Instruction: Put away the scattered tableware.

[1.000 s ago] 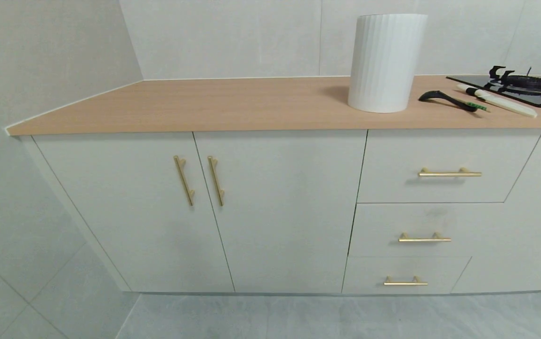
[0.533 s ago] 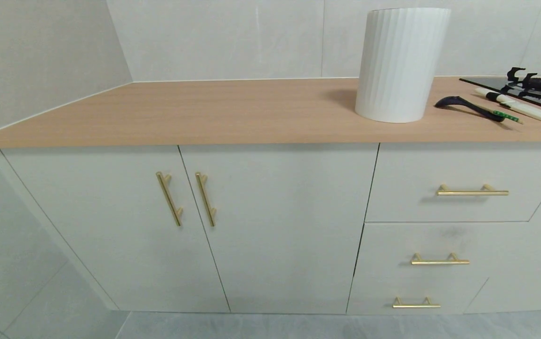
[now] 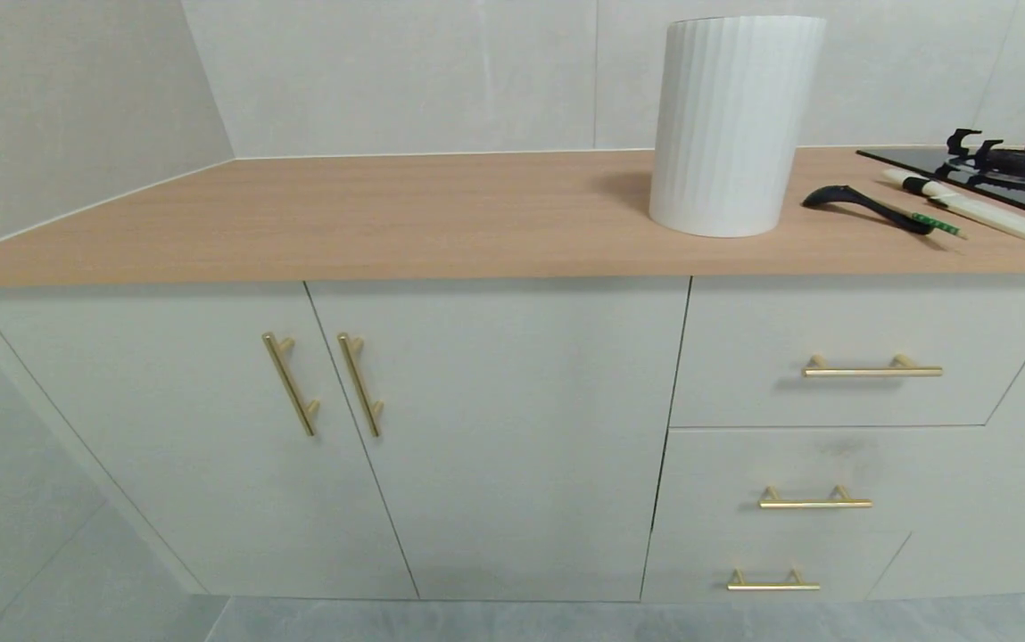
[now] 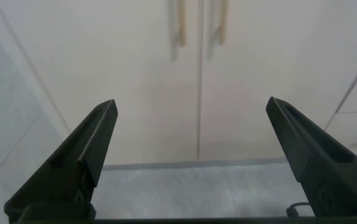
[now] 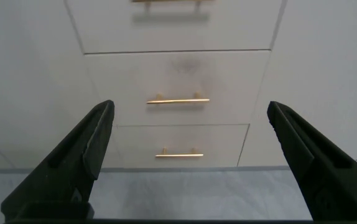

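Spanning the head view, a wood-toned tabletop (image 3: 387, 214) is seen running into a corner of pale tiled walls (image 3: 405, 71), with grey floor (image 3: 566, 620) below. On its right part a tall white ribbed container (image 3: 731, 125) is stood upright. The scattered tableware is laid just to the right of it: a black ladle (image 3: 864, 207), a thin green-marked stick (image 3: 940, 224) at the ladle's handle end, and a white knife (image 3: 980, 210) beside them. The knife's far end is laid at the edge of a black stove (image 3: 1016, 169). Under the tabletop, two cabinet doors (image 3: 512, 428) with upright gold handles are set left of three stacked drawers (image 3: 833, 330), all closed.

In the left wrist view the seam between the two doors is faced, with the door handles (image 4: 178, 25) above and floor below. The left gripper (image 4: 191, 102) is held low before the doors, spread wide and holding nothing.

In the right wrist view the drawer fronts are faced, a gold drawer handle (image 5: 177, 100) at the middle. The right gripper (image 5: 190, 104) is likewise held at drawer level, spread wide and holding nothing.
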Tool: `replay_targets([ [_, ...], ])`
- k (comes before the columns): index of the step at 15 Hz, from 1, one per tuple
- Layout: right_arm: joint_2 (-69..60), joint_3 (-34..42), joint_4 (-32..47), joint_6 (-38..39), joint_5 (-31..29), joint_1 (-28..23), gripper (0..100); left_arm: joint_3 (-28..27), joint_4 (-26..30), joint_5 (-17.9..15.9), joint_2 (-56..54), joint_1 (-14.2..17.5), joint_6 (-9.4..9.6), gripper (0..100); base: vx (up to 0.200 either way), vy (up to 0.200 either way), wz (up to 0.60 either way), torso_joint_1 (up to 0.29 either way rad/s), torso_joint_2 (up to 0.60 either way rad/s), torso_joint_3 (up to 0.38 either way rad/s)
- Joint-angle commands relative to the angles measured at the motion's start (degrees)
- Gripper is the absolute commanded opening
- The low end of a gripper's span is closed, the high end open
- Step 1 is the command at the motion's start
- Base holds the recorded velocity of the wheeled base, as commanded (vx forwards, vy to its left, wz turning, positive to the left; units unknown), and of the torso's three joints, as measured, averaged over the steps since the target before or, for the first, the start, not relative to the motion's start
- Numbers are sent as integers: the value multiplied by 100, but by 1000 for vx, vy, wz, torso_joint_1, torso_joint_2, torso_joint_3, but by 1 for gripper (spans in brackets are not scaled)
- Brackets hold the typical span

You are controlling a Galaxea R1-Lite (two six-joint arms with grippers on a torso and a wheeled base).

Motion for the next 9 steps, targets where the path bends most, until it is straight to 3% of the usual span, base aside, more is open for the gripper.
replay_targets([
  [1, 9, 0, -2, -1, -7, -7, 100, 1, 0, 0, 7, -4, -2, 100, 0, -200, 0, -2, 2, 7],
  [9, 9, 0, -2, -1, 2, -7, 100, 1, 0, 0, 7, -4, -11, 100, 0, 0, 0, 0, 0, 0],
])
